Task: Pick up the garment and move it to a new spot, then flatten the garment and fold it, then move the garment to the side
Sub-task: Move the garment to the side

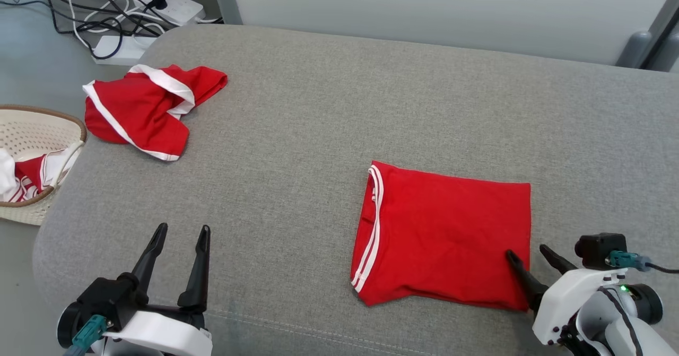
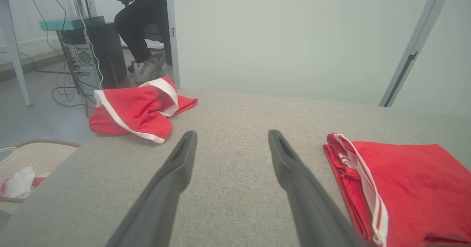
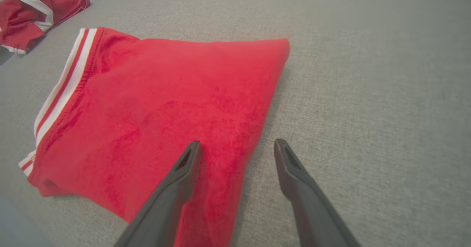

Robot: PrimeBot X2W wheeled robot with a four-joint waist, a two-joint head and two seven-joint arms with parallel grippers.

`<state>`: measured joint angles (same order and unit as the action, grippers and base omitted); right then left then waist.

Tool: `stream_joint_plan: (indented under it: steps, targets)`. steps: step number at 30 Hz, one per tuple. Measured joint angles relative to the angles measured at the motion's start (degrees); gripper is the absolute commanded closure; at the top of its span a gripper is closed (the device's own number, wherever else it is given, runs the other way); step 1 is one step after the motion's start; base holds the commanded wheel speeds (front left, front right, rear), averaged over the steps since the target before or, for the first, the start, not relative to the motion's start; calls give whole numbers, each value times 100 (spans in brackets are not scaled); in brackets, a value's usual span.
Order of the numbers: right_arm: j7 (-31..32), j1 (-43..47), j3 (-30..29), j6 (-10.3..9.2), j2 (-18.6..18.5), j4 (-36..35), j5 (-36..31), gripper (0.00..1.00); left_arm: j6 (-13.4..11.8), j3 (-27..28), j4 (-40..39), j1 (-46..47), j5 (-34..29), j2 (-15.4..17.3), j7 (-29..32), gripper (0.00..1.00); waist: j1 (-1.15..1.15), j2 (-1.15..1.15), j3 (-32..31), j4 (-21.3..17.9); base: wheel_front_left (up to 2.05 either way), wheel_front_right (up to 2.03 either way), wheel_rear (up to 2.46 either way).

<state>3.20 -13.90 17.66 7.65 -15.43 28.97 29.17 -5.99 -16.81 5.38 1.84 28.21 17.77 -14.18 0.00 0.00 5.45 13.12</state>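
Right gripper (image 1: 525, 250) spread wide, straddling folded garment (image 1: 445, 234) edge (one finger over it); left gripper (image 1: 183, 227) spread, empty.

The folded garment (image 1: 445, 234) is lying on the upholstered surface (image 1: 297, 133), right of centre and toward the near edge. The crumpled garment (image 1: 143, 109) is lying at the far left corner of the same surface, well apart from it. A basket (image 1: 48, 128) is standing just beside the left edge, lower down, with more clothes (image 1: 26, 178) lying in it. Power strips (image 1: 175, 6) and cables (image 1: 79, 24) are lying on the floor behind the far left corner. The left gripper (image 1: 181, 229) is hovering over the near left area, left of the folded garment. The right gripper (image 1: 525, 250) is straddling that garment's near right edge, one finger over the cloth, the other over bare surface.
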Motion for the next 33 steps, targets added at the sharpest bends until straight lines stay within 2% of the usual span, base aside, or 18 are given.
stream_joint_plan:
  steps: [6,8,9,10,14,21,33]
  targets:
    - [138,-343,397,0,-54,381,350,0,46,3,40,7,0,-29,-4,0,0,0,85,67,0,0,0]
    - [183,-449,513,0,-75,514,459,64,46,3,51,21,-1,-33,-4,0,0,0,99,61,0,0,0]
    - [183,-480,547,0,-76,543,503,64,47,4,54,30,-8,-33,-4,0,0,0,104,52,0,0,0]
    - [196,-508,613,0,-80,566,571,100,47,3,58,48,-8,-35,-4,0,0,0,109,42,0,0,0]
    - [136,-619,833,0,-118,666,725,100,93,5,71,105,-19,-41,-5,0,0,0,117,-34,0,0,0]
    - [-543,-691,803,1,-304,697,547,100,113,59,60,105,-48,-31,-5,0,0,0,114,-355,0,0,0]
    - [-859,-681,445,1,-288,669,211,100,197,119,-127,239,-49,159,-3,0,0,0,323,-1448,0,0,0]
